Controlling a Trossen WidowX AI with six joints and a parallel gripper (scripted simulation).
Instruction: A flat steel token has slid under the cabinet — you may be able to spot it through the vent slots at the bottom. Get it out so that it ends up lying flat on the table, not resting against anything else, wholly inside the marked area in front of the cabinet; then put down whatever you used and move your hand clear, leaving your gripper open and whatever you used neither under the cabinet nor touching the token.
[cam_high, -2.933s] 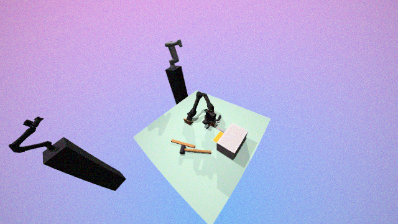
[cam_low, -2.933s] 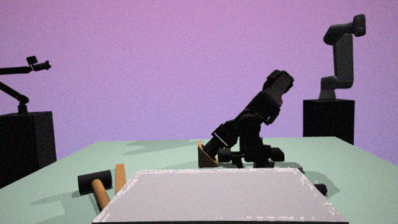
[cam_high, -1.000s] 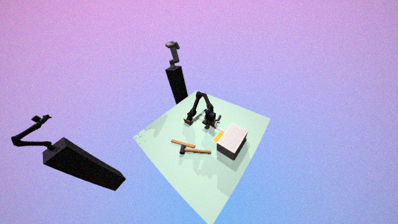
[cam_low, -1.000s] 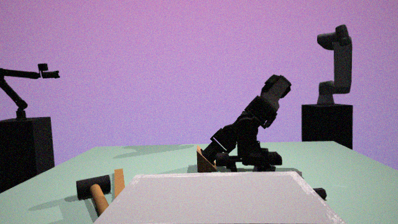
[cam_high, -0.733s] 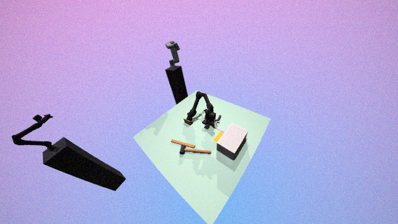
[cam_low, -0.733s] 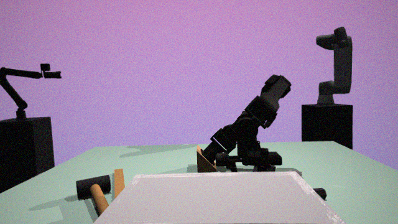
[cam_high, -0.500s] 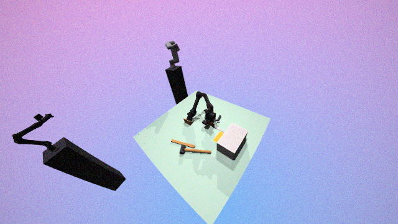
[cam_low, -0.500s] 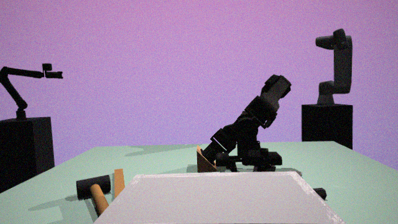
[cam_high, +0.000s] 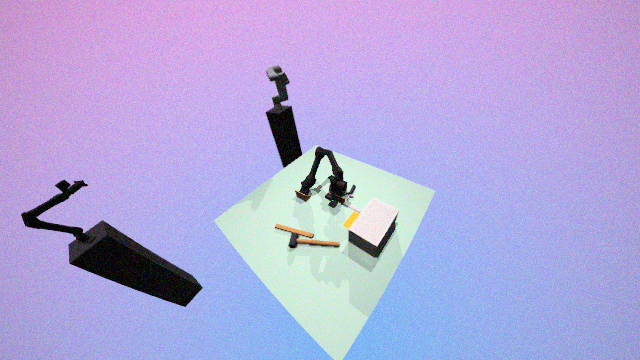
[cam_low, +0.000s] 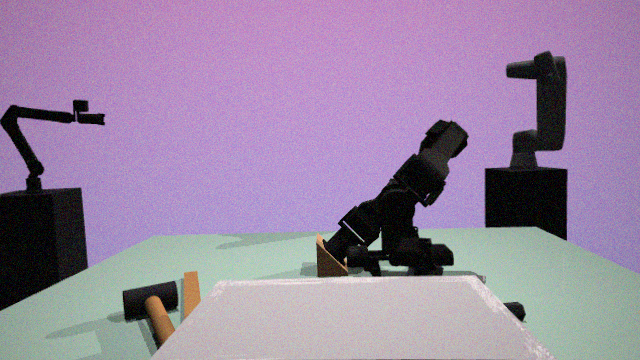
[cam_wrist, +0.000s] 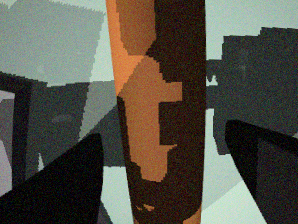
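- While the gripper (cam_high: 342, 197) (cam_low: 400, 260) (cam_wrist: 165, 136) is hovering low over the table (cam_high: 310, 295) (cam_low: 240, 255), its fingers are standing moderately wide, gripping nothing.
- Between them, in the wrist view, a wooden handle (cam_high: 339, 199) (cam_wrist: 145, 115) is running from twelve o'clock to six — pale gaps are showing on both sides of it.
- From that handle, in the top view, a thin grey rod (cam_high: 353, 207) is pointing toward four o'clock and reaching the edge of the cabinet (cam_high: 374, 221) (cam_low: 340, 320); whether its tip is passing underneath, I cannot tell.
- The flat steel token is staying out of sight, so I cannot tell its place.
- At the cabinet's nine o'clock, the marked area (cam_high: 351, 220) is showing orange-yellow.
- Farther out, between the cabinet's eight and nine o'clock, a black-headed mallet (cam_high: 317, 243) (cam_low: 150, 300) is lying with its handle toward three, a flat wooden stick (cam_high: 294, 230) (cam_low: 191, 292) lying just beside it.
- Off the table, two more arms are standing on dark pedestals — one (cam_high: 52, 202) (cam_low: 22, 140) at nine o'clock in the top view, the other (cam_high: 281, 90) (cam_low: 551, 105) at eleven.
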